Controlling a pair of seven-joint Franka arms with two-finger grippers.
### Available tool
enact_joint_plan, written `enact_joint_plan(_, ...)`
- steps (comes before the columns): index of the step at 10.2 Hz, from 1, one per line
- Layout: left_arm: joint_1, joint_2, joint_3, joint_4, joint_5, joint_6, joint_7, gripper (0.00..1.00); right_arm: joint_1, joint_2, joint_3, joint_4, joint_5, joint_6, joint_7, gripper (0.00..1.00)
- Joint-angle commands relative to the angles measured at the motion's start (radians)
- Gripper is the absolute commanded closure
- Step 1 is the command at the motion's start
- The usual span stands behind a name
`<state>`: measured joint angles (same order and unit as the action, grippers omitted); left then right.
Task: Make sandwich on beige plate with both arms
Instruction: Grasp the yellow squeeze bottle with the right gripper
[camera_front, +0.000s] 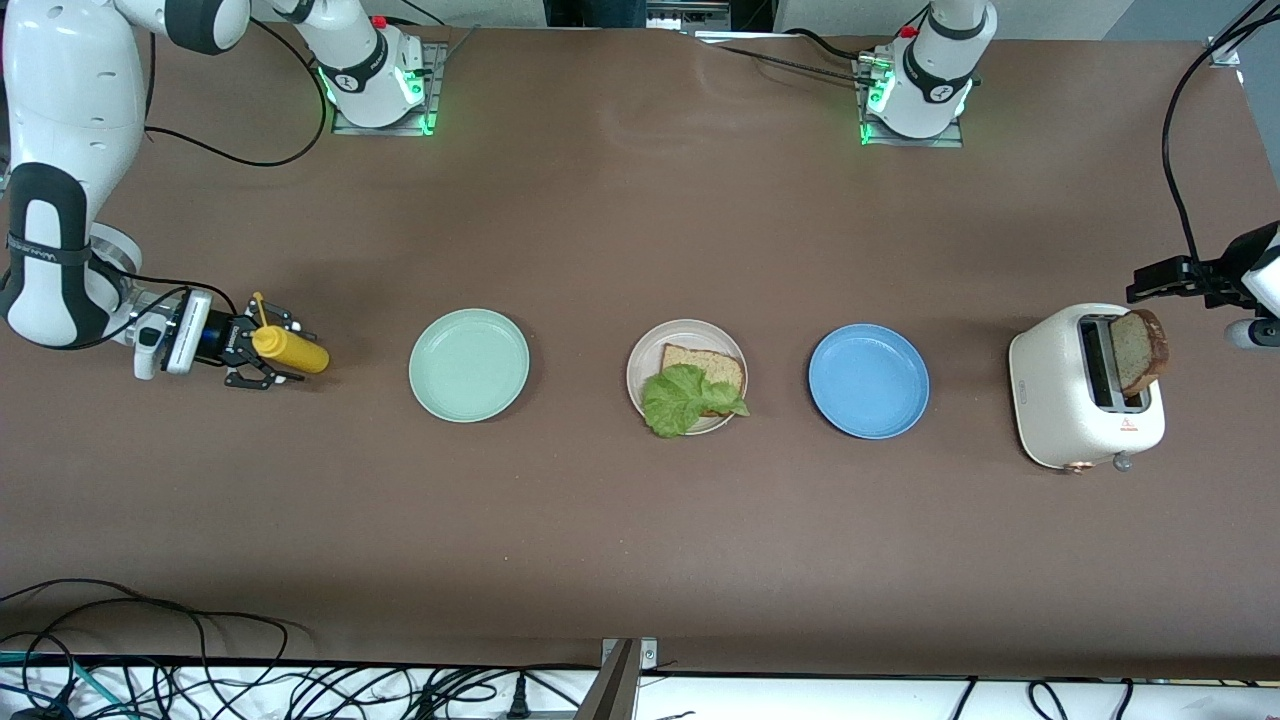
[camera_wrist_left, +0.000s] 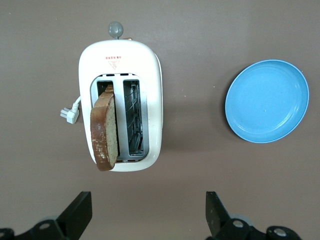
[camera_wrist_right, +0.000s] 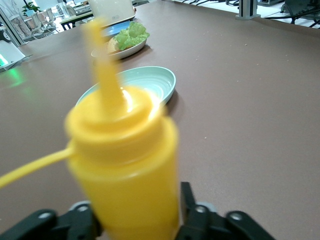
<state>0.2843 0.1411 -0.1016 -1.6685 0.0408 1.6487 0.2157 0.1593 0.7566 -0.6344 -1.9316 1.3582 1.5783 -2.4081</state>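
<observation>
We see a wide brown bench (camera_front: 640, 520) with both arms based along its top edge. At the left arm's end stands a white toaster (camera_front: 1085, 400) with a slice of bread (camera_front: 1140, 350) sticking up from one slot, tilted. The left pincer (camera_wrist_left: 150, 215) hangs over the bench just beside the toaster, its fingers spread wide with nothing between them; in the front view only its dark body shows at the picture's edge.

Three plates lie in a row across the middle. The blue plate (camera_front: 868, 381) is nearest the toaster, the mint-green plate (camera_front: 469, 364) lies toward the right arm's end, and the beige plate (camera_front: 645, 375) sits between them. On the beige plate we find one slice of brown bread (camera_front: 715, 365) with a ruffled lettuce leaf (camera_front: 685, 398) on top, the leaf hanging over the rim on the side nearer the front camera. This unfinished sandwich is well apart from both pincers.

At the right arm's end, the right pincer (camera_front: 262, 352) is low at the bench, its fingers on either side of a yellow squeeze bottle (camera_front: 290, 349) with a thin spout. We cannot tell whether the fingers press the bottle or merely flank it.
</observation>
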Motion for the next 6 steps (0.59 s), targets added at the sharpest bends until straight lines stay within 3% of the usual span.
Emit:
enact_joint_plan(1,0.004,-0.008,-0.004,0.013,0.034,-0.021,0.011,0.00,0.003,0.020,0.007,0.046,0.033,-0.009,-0.013,1.00)
enact_joint_plan(6,0.004,-0.009,-0.007,0.012,0.036,-0.023,0.010,0.00,0.161,-0.009,-0.010,0.265,-0.069,0.115,0.243,1.00)
